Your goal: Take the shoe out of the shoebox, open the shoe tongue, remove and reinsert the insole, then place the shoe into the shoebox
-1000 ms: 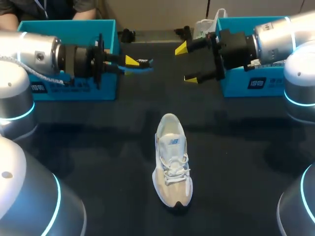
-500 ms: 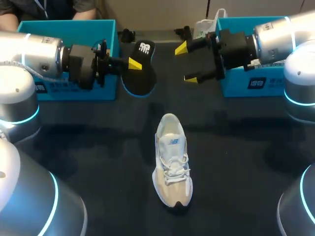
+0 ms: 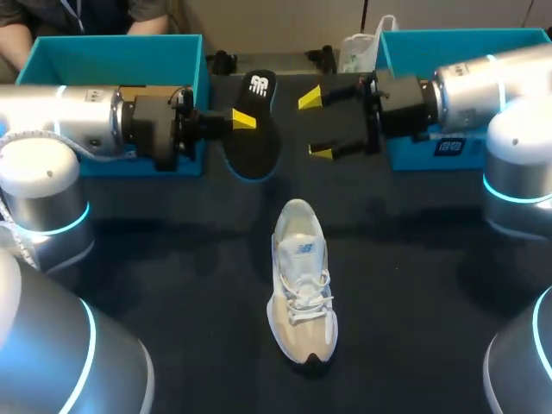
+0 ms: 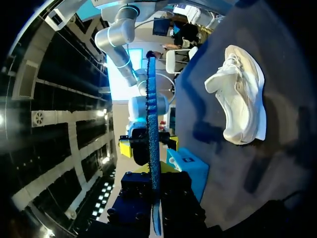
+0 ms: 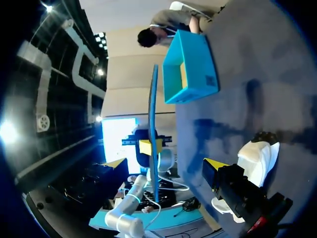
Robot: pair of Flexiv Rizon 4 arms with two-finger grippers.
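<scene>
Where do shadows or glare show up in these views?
Head view: shoe brightly lit, shadows across the table beyond it. Left wrist view: dark shadow patches on the table beside the shoe. Right wrist view: similar patches; insole backlit.

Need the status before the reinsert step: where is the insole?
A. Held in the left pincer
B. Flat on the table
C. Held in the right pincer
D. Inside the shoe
A: the insole is clamped in the left pincer, up off the table, while the right pincer is open and apart from it.
</scene>
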